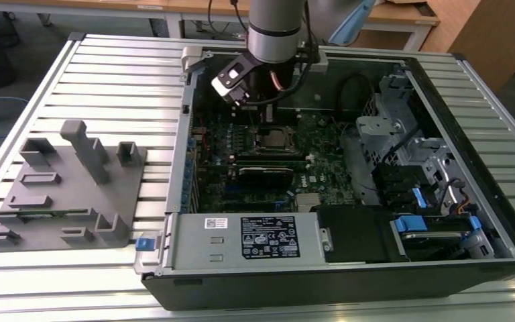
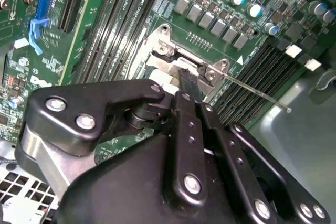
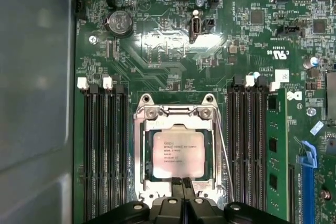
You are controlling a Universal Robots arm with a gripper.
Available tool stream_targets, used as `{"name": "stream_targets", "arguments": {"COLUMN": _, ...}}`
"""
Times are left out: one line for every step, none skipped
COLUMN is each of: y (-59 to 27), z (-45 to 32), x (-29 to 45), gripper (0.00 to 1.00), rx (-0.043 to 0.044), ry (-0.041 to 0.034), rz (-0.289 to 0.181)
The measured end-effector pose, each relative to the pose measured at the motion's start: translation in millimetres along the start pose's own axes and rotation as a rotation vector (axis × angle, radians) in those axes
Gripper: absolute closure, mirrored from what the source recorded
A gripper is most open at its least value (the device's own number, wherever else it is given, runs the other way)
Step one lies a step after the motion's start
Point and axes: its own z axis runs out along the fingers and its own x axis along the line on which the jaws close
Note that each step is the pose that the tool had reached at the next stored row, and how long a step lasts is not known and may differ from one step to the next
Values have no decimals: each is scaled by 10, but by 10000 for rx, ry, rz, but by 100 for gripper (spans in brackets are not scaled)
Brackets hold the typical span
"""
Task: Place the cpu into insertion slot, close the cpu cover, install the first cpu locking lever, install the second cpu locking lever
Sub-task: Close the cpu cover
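1 gripper point(image 3: 181, 182) near the seated cpu point(image 3: 178, 153)

Computer case point(image 1: 472, 87) on worktop point(image 1: 105, 74), fixture block point(image 1: 70, 194) at the exterior view's left of it. Inside: cpu point(image 3: 177, 153) in insertion slot point(image 1: 271, 139), cpu cover point(image 3: 176, 113) around it, memory slots point(image 3: 102, 145) flanking, claw point(image 3: 181, 182) over cover edge.

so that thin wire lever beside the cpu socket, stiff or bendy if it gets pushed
Probably springy rather than rigid: the locking lever is a long, thin metal wire, so a push near its free end would likely flex it first. Its bare, shiny surface looks slippery. Being so slim, it is likely light.
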Motion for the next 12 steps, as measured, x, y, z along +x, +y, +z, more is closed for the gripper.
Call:
{"name": "stream_targets", "arguments": {"y": 0, "z": 0, "x": 0, "gripper": 90, "rx": 3, "ry": -2, "rz": 59}}
{"name": "stream_targets", "arguments": {"y": 0, "z": 0, "x": 0, "gripper": 90, "rx": 3, "ry": -2, "rz": 62}}
{"name": "stream_targets", "arguments": {"y": 0, "z": 1, "x": 0, "gripper": 90, "rx": 2, "ry": 0, "rz": 63}}
{"name": "stream_targets", "arguments": {"y": 0, "z": 1, "x": 0, "gripper": 90, "rx": 2, "ry": 0, "rz": 64}}
{"name": "stream_targets", "arguments": {"y": 0, "z": 1, "x": 0, "gripper": 90, "rx": 2, "ry": 0, "rz": 65}}
{"name": "stream_targets", "arguments": {"y": 0, "z": 1, "x": 0, "gripper": 90, "rx": 1, "ry": 2, "rz": 27}}
{"name": "stream_targets", "arguments": {"y": 0, "z": 1, "x": 0, "gripper": 90, "rx": -6, "ry": 6, "rz": -132}}
{"name": "stream_targets", "arguments": {"y": 1, "z": 2, "x": 1, "gripper": 90, "rx": -13, "ry": 12, "rz": -313}}
{"name": "stream_targets", "arguments": {"y": 1, "z": 2, "x": 0, "gripper": 90, "rx": -21, "ry": 18, "rz": -503}}
{"name": "stream_targets", "arguments": {"y": 0, "z": 2, "x": 0, "gripper": 90, "rx": -27, "ry": 22, "rz": -682}}
{"name": "stream_targets", "arguments": {"y": 0, "z": 3, "x": 0, "gripper": 90, "rx": -34, "ry": 28, "rz": -862}}
{"name": "stream_targets", "arguments": {"y": 0, "z": 3, "x": 0, "gripper": 90, "rx": -41, "ry": 33, "rz": -1041}}
